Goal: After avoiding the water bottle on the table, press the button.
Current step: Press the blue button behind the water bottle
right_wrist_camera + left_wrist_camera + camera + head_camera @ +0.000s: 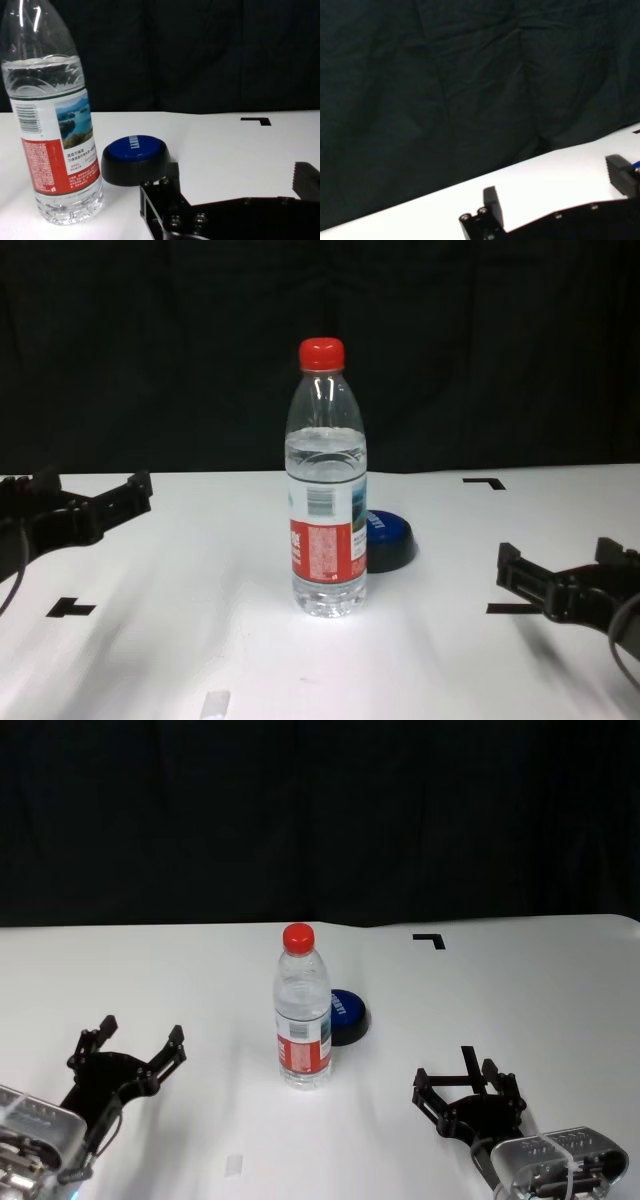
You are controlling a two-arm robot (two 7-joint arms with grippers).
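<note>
The water bottle (302, 1010) (327, 490) (49, 115) stands upright mid-table, clear with a red cap and a red, white and blue label. Just behind it to the right sits the button (346, 1016) (389, 540) (135, 160), a low dark blue dome, partly hidden by the bottle in the head and chest views. My right gripper (466, 1080) (564, 565) (235, 172) is open near the front right, well short of the button. At the front left my left gripper (140, 1032) (88, 490) (560, 180) is open and holds nothing.
The white table (520, 1010) carries black tape corner marks (430, 940) (72, 608) and a small white tag (234, 1165) near the front edge. A black curtain hangs behind the far edge.
</note>
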